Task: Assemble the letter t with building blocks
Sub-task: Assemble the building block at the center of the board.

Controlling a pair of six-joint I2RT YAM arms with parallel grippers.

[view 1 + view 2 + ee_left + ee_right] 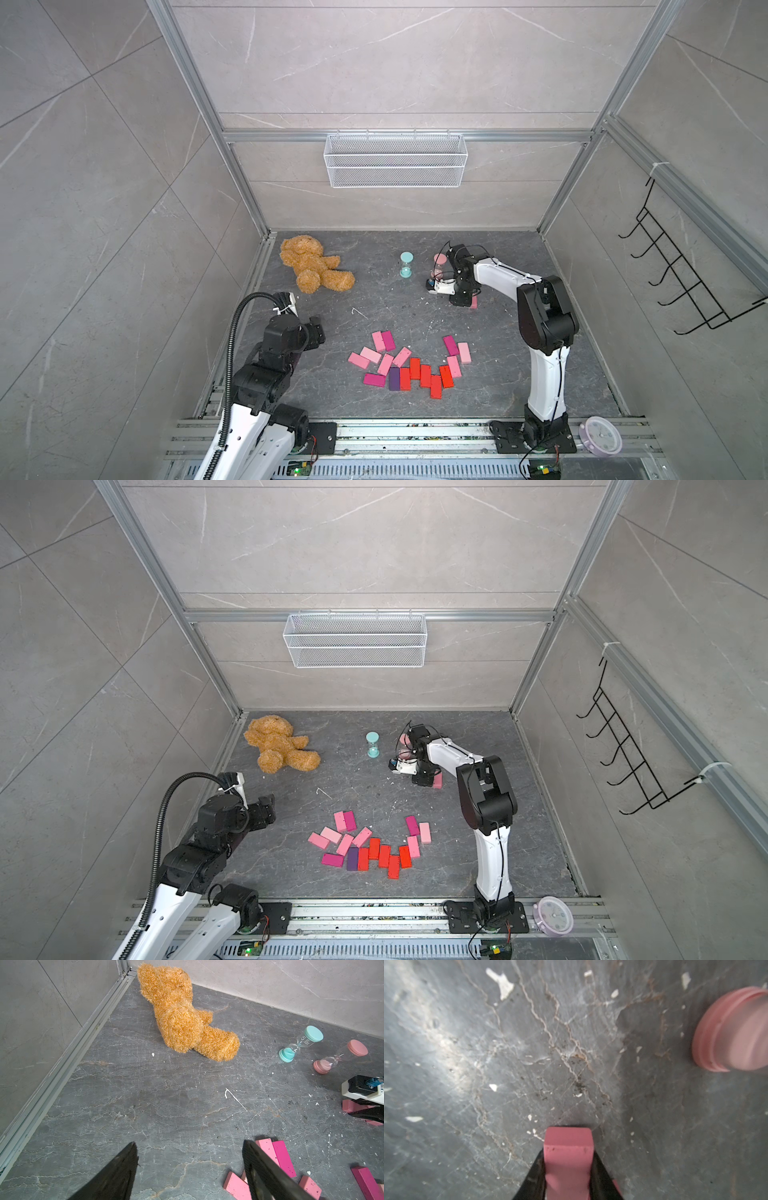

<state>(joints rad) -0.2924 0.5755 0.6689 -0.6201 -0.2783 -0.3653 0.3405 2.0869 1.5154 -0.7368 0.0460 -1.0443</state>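
The teal timer (300, 1046) is showing a 5; the right gripper (568, 1154) is pinching a pink block (568, 1138) between its fingers (533, 1178); the left gripper (189, 1145) is standing spread

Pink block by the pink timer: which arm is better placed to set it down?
Right. The right gripper is shut on the pink block, down near the table. The left gripper is open, empty, beside the block pile.
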